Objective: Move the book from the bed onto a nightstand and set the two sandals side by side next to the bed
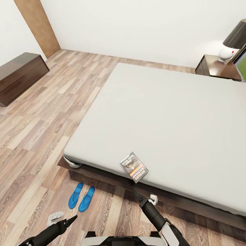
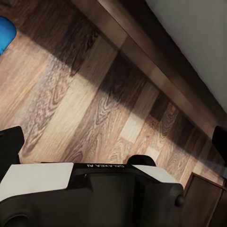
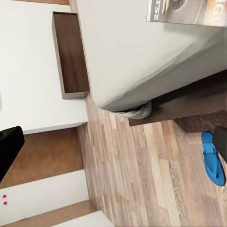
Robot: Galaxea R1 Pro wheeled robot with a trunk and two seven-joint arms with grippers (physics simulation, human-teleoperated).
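The book [image 1: 134, 167] lies flat near the front edge of the bed [image 1: 177, 116], its cover up; it is also seen as the book [image 3: 187, 12] on the mattress in the right wrist view. My right gripper [image 1: 145, 197] hangs open just in front of and below it, over the floor, apart from it. Two blue sandals [image 1: 81, 197] lie side by side on the floor by the bed's front corner; one sandal [image 3: 213, 158] and a sandal tip [image 2: 5, 29] show in the wrist views. My left gripper [image 1: 63, 218] is open, low, near the sandals. A nightstand [image 1: 217, 66] stands at the far right.
A lamp [image 1: 230, 44] stands on the nightstand. A long low dark cabinet [image 1: 20, 75] sits against the left wall. The bed's dark wooden frame [image 1: 102, 174] juts out under the mattress. Wood-plank floor [image 1: 51, 119] stretches left of the bed. My base [image 2: 94, 194] is below.
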